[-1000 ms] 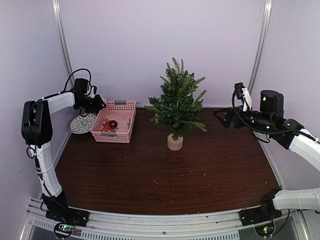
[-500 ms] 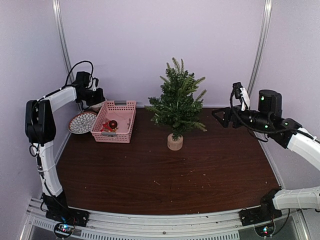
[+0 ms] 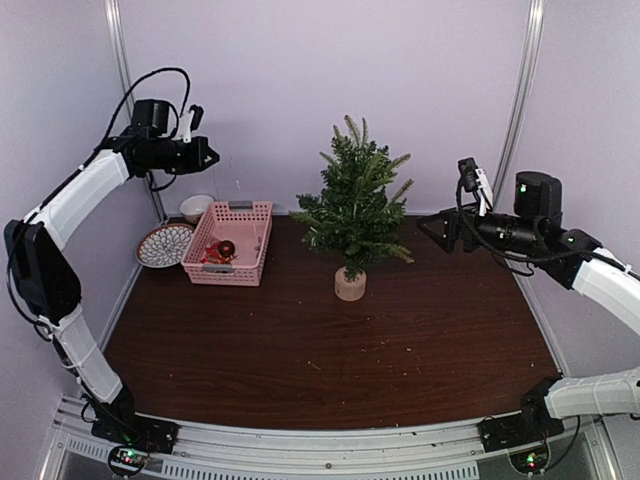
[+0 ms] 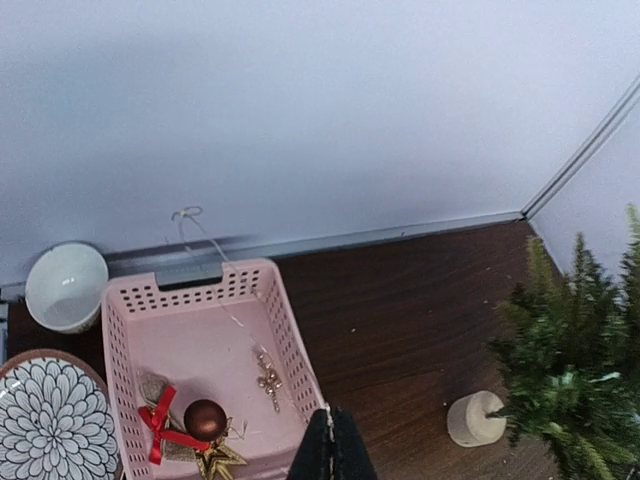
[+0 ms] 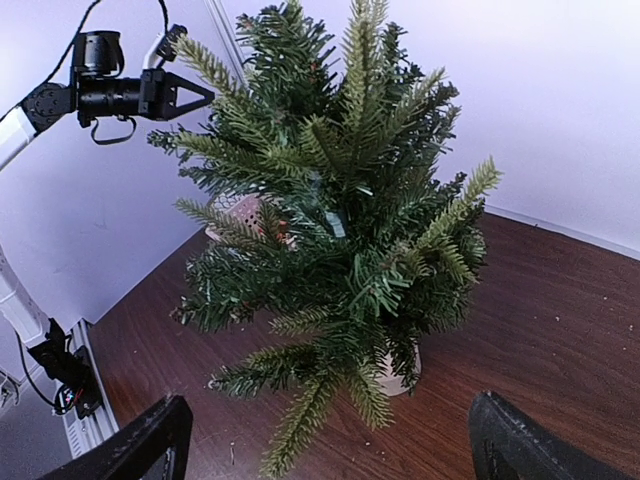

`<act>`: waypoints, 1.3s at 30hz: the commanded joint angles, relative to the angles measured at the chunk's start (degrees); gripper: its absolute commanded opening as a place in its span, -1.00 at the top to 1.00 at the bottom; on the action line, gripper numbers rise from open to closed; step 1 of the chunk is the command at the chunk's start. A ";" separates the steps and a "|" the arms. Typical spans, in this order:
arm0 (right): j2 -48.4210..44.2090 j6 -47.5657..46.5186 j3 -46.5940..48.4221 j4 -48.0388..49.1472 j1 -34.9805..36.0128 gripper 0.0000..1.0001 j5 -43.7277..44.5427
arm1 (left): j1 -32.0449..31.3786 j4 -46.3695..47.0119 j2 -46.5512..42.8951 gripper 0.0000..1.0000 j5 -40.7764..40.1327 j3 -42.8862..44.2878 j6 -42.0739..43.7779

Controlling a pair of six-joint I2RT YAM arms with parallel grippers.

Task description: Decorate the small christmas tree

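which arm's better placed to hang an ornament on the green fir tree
Left. The left pincer is shut on the thin thread of a small gold ornament; the right pincer is open, empty, beside the green fir tree.

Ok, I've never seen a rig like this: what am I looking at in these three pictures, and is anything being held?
Two robot arms are bolted at the near edge of a dark wooden table. The wide picture comes from a fixed camera above and behind them. The other two come from a camera on each wrist. On the table stand a small christmas tree and a pink basket holding a red-brown bauble, a red ribbon and a gold star. Beside it are a patterned plate and a white bowl. The left gripper, high above the basket, is shut and seems to pinch a thin thread carrying a small gold ornament. The right gripper is open and empty, facing the tree.
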 commanded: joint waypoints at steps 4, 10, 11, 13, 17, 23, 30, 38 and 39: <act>0.72 -1.08 3.19 2.02 -0.06 -0.97 -4.60 | -1.12 -0.49 -9.93 1.00 7.31 1.21 3.05; 1.11 -0.93 4.76 3.01 0.16 -0.91 -6.43 | -2.25 1.60 -16.90 1.00 14.70 1.01 2.19; 1.30 -0.84 5.07 3.14 0.25 -0.89 -6.69 | -2.35 1.87 -17.44 1.00 15.66 1.28 2.00; 1.89 -0.86 5.90 3.31 0.65 -0.85 -7.91 | -2.56 2.59 -19.11 1.00 16.91 1.60 0.94; 3.45 -1.47 8.16 3.21 2.53 -0.76 -9.76 | -2.64 3.84 -22.10 1.00 17.27 3.74 -0.94; 5.60 -3.99 12.28 1.12 6.66 -0.67 -9.13 | -2.67 7.90 -21.76 1.00 20.28 10.29 -7.36; 7.08 -5.22 15.02 0.48 9.09 -0.63 -8.61 | -2.69 11.92 -18.29 1.00 21.26 21.85 -14.09; 7.19 -6.06 15.17 0.35 10.16 -0.62 -8.67 | -2.67 14.56 -11.84 1.00 22.85 34.09 -21.92; 7.18 -6.27 15.32 0.11 10.34 -0.61 -8.67 | -2.67 15.07 -11.94 1.00 22.89 34.07 -22.50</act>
